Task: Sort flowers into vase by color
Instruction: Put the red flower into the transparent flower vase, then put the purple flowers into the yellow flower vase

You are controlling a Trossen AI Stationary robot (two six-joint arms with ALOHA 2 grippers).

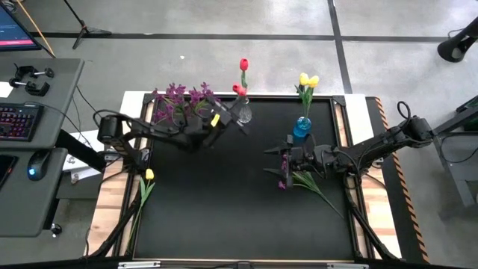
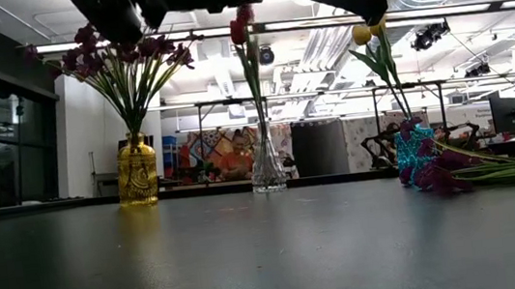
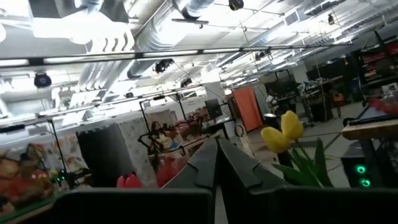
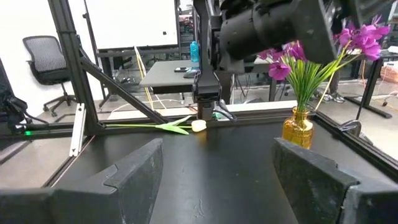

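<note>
Grey concrete floor all round, crossed by dark seams; overhead, white ducts and strip lights of an open workshop, with benches and screens far behind. To the left, a grey desk (image 1: 45, 142) bearing a keyboard (image 1: 16, 121) and a mouse (image 1: 33, 166). In the middle, a counter (image 1: 239, 217) topped with a matte black mat, pale wood showing along both side edges.

Along the far edge of the counter, three vases in a row. At far left, an amber vase (image 2: 137, 170) full of purple sprays (image 1: 179, 99). At far centre, a clear glass vase (image 2: 267, 168) with red tulips (image 1: 242, 75). At far right, a blue vase (image 1: 302, 128) with yellow tulips (image 1: 308, 81).

Flat on the mat, right of centre, a loose purple flower (image 1: 308, 182), bloom beside the blue vase, green stem trailing toward the near right. Flat at the left edge, well apart from everything else, a single yellow tulip (image 1: 148, 179), stem pointing nearward.

Reaching in from the left, raised above the far centre near the clear vase, the left end effector (image 1: 240, 119), fingers pressed together on nothing. Reaching in from the right, low over the loose purple flower, the right end effector (image 1: 275, 161), fingers spread wide and empty.
</note>
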